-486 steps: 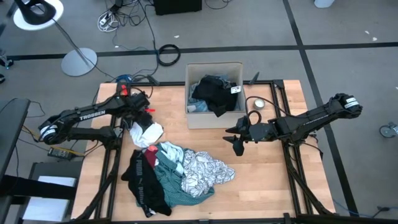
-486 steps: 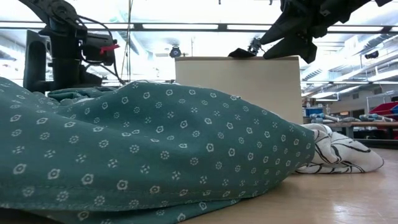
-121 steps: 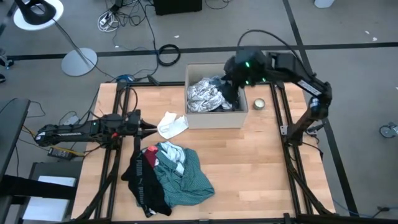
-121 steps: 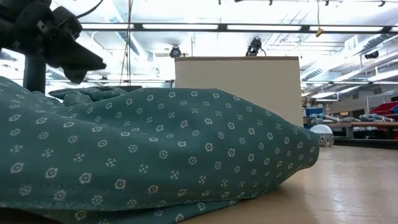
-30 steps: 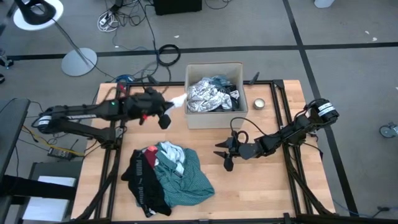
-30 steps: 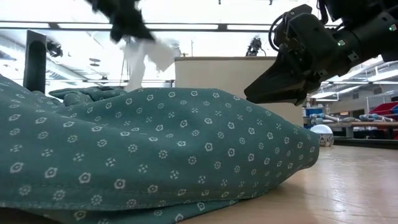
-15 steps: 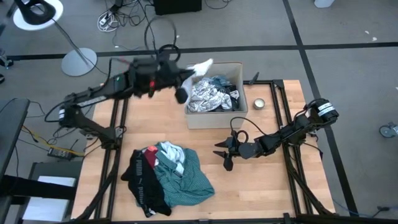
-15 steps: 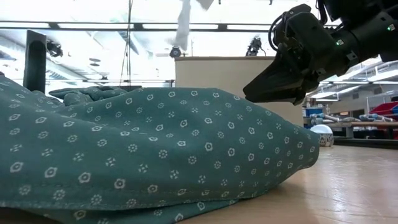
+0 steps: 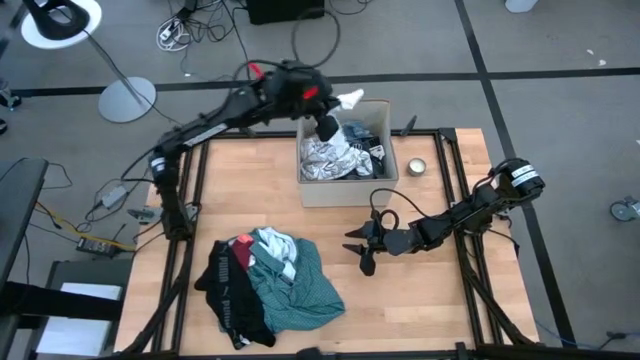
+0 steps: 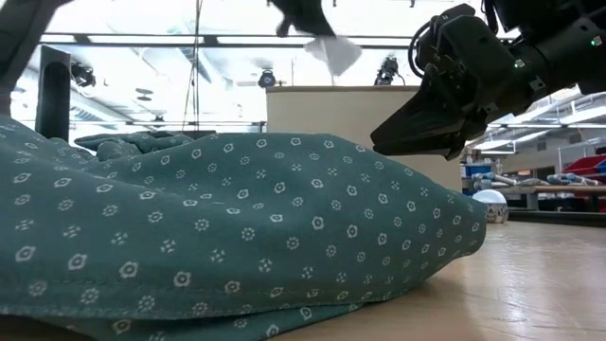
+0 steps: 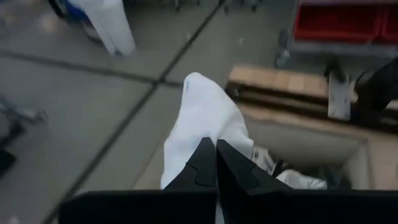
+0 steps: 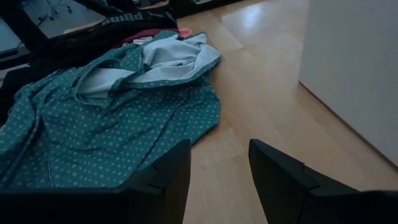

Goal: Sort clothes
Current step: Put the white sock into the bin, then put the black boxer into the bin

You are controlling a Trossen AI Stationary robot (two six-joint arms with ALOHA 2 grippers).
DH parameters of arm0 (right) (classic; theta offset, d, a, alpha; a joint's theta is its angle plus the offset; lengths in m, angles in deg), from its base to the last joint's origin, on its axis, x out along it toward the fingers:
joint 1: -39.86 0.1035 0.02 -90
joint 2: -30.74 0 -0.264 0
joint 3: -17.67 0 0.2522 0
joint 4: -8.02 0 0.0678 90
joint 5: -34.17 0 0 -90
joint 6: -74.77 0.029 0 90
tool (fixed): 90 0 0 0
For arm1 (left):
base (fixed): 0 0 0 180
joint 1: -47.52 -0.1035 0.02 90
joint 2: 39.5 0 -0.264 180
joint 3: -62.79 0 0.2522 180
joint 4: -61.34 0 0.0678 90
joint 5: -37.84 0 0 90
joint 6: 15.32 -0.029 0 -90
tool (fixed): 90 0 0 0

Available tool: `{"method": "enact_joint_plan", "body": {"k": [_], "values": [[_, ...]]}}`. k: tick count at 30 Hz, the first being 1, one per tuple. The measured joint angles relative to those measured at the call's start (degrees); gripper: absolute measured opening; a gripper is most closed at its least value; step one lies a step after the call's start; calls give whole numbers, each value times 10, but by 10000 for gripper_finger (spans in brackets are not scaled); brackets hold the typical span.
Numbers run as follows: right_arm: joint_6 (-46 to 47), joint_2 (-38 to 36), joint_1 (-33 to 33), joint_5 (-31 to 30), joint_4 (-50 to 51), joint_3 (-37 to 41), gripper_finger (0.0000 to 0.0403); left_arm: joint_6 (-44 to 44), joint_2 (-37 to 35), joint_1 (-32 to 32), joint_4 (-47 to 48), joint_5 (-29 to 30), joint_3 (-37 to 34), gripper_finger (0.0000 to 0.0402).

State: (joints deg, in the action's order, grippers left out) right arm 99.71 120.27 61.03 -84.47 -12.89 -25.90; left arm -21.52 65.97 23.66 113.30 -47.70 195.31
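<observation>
My left gripper [image 9: 338,102] is over the far rim of the tan cardboard box [image 9: 384,184], shut on a white garment [image 9: 351,98]. The garment also shows in the left wrist view [image 11: 205,118] and high up in the low view [image 10: 333,52]. The box holds a black-and-white patterned piece [image 9: 325,155] and dark pieces. A teal shirt [image 9: 290,290], a black piece [image 9: 225,290] and a red piece lie in a pile on the table's near left. My right gripper [image 9: 362,252] is open and empty, low over the table between box and pile. My left gripper pinches a bunched part of the white garment [image 11: 208,134] between its two shut fingers [image 11: 202,165]. The garment is lifted clear, above the box, and its free part hangs slack beyond and below the fingers [image 10: 336,57]. One layer or several, I cannot tell.
A small round metal tin [image 9: 417,166] sits on the table right of the box. The box wall [image 12: 354,74] stands close to my right gripper. Bare wood lies between the pile and my right gripper [image 12: 261,124]. Cables and a lamp base lie on the floor beyond the table.
My left gripper has swung up and toward the table's far right, from left of the box to above its far rim, carrying the white garment clear of the table. The garment has trailed and flapped behind it.
</observation>
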Motion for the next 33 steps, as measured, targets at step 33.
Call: {"method": "enact_joint_plan", "body": {"k": [33], "values": [[5, 0, 0, 9, 19, 0, 165, 39, 74, -3, 231, -46, 0, 131]]}}
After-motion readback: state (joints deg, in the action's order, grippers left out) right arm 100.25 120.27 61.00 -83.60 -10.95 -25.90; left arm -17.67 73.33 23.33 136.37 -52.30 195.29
